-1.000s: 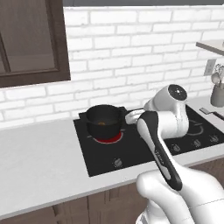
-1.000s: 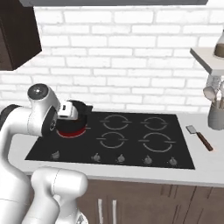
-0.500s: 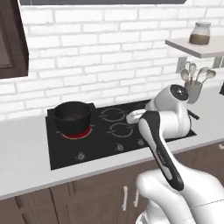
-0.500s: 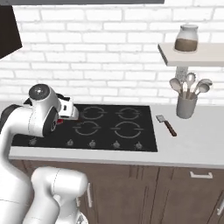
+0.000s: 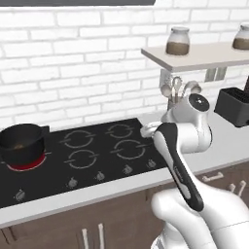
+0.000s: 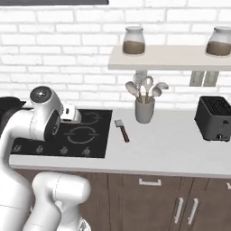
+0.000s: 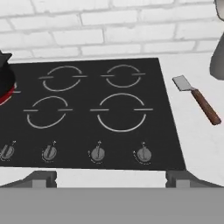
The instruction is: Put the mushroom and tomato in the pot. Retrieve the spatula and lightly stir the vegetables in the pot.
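Note:
The black pot [image 5: 22,142] stands on the glowing red far-left burner, far left of the arm; its edge shows in the hand view as the pot [image 7: 4,76]. Its inside is dark, and I cannot make out the mushroom, tomato or other vegetables there. The spatula [image 6: 122,131] lies flat on the white counter just right of the cooktop, grey blade toward the wall, reddish-brown handle toward me; in the hand view the spatula [image 7: 197,99] is at the right. My gripper [image 7: 111,180] is open and empty, hovering over the cooktop's front edge, left of the spatula.
The black five-burner cooktop [image 7: 109,109] has knobs along its front. A grey utensil crock [image 6: 144,110] stands behind the spatula, and a black toaster [image 6: 214,118] sits further right. A shelf [image 6: 171,56] with jars hangs above the counter.
The base has driven right, so the whole scene slid left: the pot went to the far left and the toaster came into view. The gripper stayed open.

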Motion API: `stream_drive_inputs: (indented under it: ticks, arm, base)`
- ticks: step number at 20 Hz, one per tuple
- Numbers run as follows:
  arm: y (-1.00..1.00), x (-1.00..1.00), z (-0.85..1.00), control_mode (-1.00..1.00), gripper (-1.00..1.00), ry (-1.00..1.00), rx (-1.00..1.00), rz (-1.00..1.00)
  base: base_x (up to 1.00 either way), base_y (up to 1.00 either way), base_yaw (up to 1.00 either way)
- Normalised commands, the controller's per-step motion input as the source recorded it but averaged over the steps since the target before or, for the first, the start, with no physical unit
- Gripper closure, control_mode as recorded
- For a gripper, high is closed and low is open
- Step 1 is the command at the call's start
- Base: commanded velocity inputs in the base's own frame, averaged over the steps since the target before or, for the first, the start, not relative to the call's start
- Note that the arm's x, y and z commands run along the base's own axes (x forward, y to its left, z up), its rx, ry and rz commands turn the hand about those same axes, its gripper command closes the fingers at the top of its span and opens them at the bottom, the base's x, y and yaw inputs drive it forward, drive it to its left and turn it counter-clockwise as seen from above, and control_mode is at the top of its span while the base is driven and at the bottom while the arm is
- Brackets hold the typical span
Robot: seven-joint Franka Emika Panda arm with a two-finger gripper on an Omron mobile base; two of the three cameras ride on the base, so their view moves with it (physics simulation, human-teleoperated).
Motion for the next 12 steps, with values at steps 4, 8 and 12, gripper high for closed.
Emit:
stream_drive_inputs:
  ticks: [4, 8, 12]
  arm:
    - [0.00, 0.00, 0.00, 1.00, -1.00, 0.00, 0.00, 0.00]
    - [0.00, 0.00, 0.00, 1.00, -1.00, 0.00, 0.00, 0.00]
    - [0.00, 0.00, 0.00, 1.00, -1.00, 0.00, 0.00, 0.00]
  base:
    - [0.60, -0.57, 0.10]
    - [0.45, -0.53, 0.12]
    - [0.28, -0.49, 0.07]
